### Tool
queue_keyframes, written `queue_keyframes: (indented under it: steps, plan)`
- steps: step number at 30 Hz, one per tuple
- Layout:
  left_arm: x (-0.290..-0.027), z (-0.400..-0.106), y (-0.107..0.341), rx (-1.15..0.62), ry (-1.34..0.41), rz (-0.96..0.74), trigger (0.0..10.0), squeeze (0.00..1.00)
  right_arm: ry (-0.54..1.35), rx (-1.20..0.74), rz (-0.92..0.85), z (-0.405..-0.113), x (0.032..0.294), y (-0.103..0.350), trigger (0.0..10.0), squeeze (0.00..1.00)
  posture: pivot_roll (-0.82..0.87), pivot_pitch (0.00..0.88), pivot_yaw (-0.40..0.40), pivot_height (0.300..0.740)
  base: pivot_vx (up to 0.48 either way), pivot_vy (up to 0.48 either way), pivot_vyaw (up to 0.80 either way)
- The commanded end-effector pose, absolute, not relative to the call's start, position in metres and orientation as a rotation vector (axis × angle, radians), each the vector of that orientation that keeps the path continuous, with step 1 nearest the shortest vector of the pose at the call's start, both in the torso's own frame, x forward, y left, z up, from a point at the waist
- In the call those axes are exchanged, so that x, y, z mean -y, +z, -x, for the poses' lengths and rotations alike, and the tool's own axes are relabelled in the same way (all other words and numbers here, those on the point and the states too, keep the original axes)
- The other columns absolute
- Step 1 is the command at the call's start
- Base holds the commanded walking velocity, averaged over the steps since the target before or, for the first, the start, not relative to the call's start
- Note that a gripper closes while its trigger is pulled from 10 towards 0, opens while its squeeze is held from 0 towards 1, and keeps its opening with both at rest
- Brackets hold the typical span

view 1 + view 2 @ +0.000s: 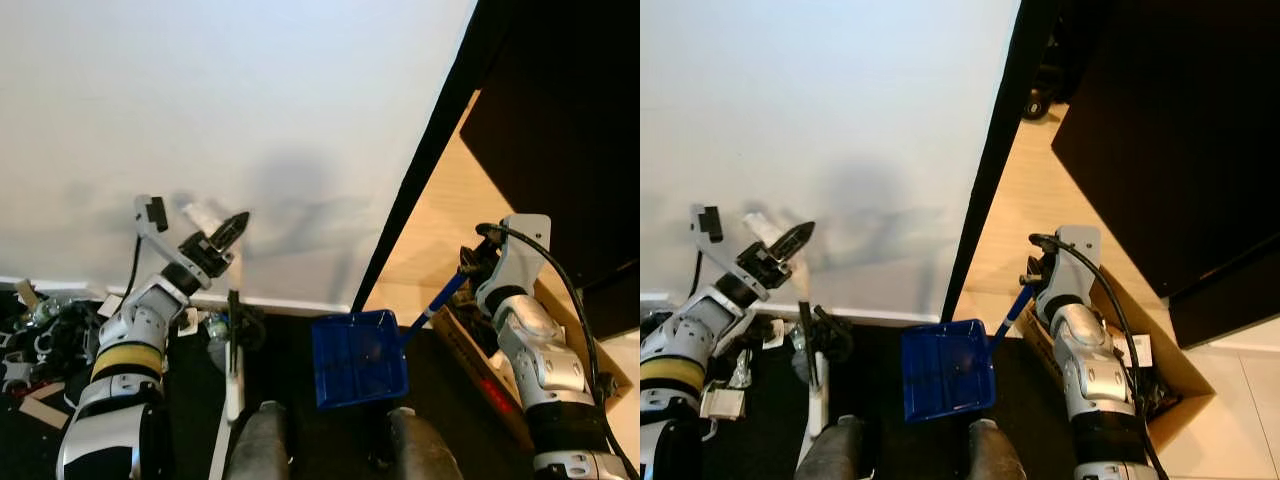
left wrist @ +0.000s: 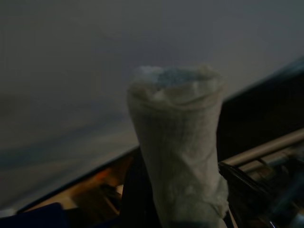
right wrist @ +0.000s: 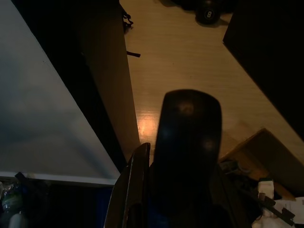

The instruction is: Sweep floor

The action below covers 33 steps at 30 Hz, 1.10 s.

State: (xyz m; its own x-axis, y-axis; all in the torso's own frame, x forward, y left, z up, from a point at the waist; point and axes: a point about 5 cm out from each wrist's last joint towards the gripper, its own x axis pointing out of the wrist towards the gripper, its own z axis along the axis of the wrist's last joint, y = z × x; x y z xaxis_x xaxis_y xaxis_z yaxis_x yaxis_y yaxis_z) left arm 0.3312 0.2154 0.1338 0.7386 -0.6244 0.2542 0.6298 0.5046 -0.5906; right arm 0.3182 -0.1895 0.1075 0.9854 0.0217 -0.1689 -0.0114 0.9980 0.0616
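My left gripper [image 1: 218, 243] is raised before the white wall and shut on the top of a white broom handle [image 1: 234, 372]. The handle's end is wrapped in pale cloth [image 2: 178, 142] and sticks out past the fingers. The pole runs down to the dark floor just left of my left leg. A blue dustpan [image 1: 358, 358] lies tilted on the dark floor just right of the pole. Its blue handle [image 1: 445, 295] rises up to my right gripper [image 1: 470, 265], which is shut on it. The dustpan handle's black end [image 3: 187, 142] blocks the middle of the right wrist view.
A white wall [image 1: 220, 110] stands close ahead, with a black door-frame edge [image 1: 420, 170] running diagonally. Beyond it lie wooden floor [image 1: 1040, 210] and a dark cabinet [image 1: 1180, 130]. An open cardboard box [image 1: 1150, 370] sits at my right and small clutter [image 1: 40, 330] at my left.
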Motion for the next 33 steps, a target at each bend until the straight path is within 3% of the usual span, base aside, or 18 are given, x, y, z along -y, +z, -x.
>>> queue_keyframes:
  steps: [1,4,8,15,23,32,33]
  plan:
    - [-0.188,-0.324,0.148,0.089,-0.971,0.797,10.0,0.00,0.002,-0.160,-0.080,-0.316,0.193,0.108,10.0,0.00,-0.01,0.234,-0.061,0.740,0.000,0.000,0.00]
    - [-0.182,-0.314,0.156,0.078,-1.048,0.769,10.0,0.00,0.005,-0.162,-0.086,-0.316,0.190,0.106,10.0,0.00,0.00,0.232,-0.059,0.740,0.000,0.000,0.00]
    - [-0.202,-0.302,0.173,0.087,-1.053,0.598,10.0,0.00,0.009,-0.164,-0.091,-0.317,0.188,0.105,10.0,0.00,0.01,0.228,-0.055,0.740,0.000,0.000,0.00]
    - [-0.268,-0.285,0.190,0.041,-0.865,0.246,10.0,0.00,0.007,-0.167,-0.093,-0.316,0.189,0.103,10.0,0.00,0.03,0.223,-0.049,0.740,0.000,0.000,0.00]
    - [-0.309,-0.267,0.208,0.014,-0.725,0.145,10.0,0.00,0.016,-0.173,-0.093,-0.316,0.187,0.101,10.0,0.00,0.03,0.224,-0.052,0.740,0.000,0.000,0.00]
    - [-0.342,-0.263,0.174,-0.142,-0.591,0.051,10.0,0.00,0.018,-0.178,-0.087,-0.316,0.188,0.101,10.0,0.00,0.03,0.234,-0.060,0.740,0.000,0.000,0.00]
    - [-0.347,-0.268,0.157,-0.157,-0.497,-0.008,10.0,0.00,0.017,-0.179,-0.086,-0.316,0.189,0.101,10.0,0.00,0.02,0.236,-0.064,0.740,0.000,0.000,0.00]
